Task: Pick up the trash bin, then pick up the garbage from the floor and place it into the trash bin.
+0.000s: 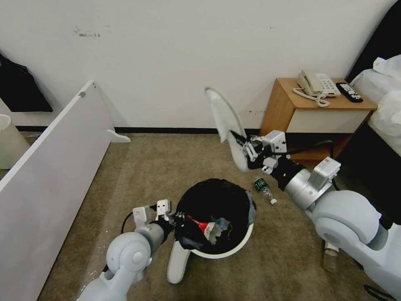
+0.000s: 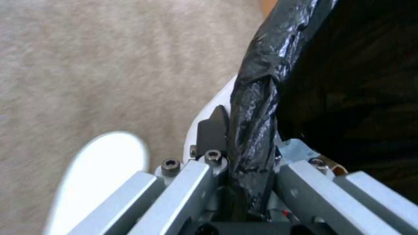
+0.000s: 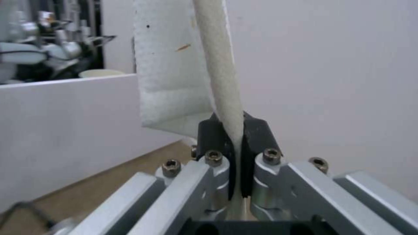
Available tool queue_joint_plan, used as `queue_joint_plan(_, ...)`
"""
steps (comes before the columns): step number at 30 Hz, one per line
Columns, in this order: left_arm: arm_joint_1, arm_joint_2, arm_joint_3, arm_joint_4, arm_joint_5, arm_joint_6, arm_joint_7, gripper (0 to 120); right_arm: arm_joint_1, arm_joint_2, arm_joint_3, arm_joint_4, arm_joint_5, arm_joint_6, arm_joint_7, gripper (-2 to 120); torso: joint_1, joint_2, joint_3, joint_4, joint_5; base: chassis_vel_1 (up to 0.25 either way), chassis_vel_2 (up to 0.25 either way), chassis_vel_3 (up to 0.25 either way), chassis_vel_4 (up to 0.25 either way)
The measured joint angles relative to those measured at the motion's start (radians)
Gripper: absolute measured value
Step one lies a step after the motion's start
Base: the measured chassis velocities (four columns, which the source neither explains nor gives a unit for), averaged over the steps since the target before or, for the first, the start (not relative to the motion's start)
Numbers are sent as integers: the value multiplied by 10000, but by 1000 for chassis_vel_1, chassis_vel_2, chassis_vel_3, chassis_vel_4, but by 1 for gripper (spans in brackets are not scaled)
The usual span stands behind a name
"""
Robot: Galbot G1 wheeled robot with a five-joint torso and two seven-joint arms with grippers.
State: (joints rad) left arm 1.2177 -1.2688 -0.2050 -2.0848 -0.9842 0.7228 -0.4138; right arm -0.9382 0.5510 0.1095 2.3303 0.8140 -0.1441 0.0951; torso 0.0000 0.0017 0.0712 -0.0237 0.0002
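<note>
The white trash bin point(image 1: 234, 248) with its black bag liner point(image 2: 257, 107) hangs tilted just above the carpet, my left gripper point(image 1: 174, 218) shut on its near-left rim. Inside lie a red-white wrapper point(image 1: 203, 227) and other scraps. My right gripper point(image 1: 241, 145) is raised above and behind the bin, shut on the sole edge of a white slipper point(image 1: 225, 121), which stands upright in the air; the right wrist view shows its black pads point(image 3: 213, 137) pinching the slipper point(image 3: 217, 71). A second white slipper point(image 1: 177, 261) lies on the floor beside the bin, also the pale slipper point(image 2: 96, 176) in the left wrist view.
A small plastic bottle point(image 1: 265, 189) lies on the carpet right of the bin, another bottle point(image 1: 330, 257) by my right arm. A white panel point(image 1: 50, 175) leans at the left, a cream bucket point(image 1: 8, 142) behind it. A wooden nightstand point(image 1: 317, 113) with a phone stands at the back right.
</note>
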Motion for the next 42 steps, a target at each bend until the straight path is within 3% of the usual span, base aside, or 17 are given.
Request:
queue_joint_plan(11, -156, -274, 118, -399, -303, 76, -201, 1, -398, -118, -300, -48, -45, 147, -661, 1, 0, 0, 0, 3, -1, 0, 0, 0, 0)
queue_joint_plan(28, 61, 515, -524, -892, -1212, 25, -115, 1, -734, 325, -993, -1021, -1094, 249, -1309, 1, 0, 0, 0, 1, -2, 0, 0, 0, 0)
queue_joint_plan(42, 361, 533, -747, -1267, -1481, 19, -145, 1, -831, 561, -1226, -1744, -1785, 394, -1485, 1, 0, 0, 0, 1, -1, 0, 0, 0, 0)
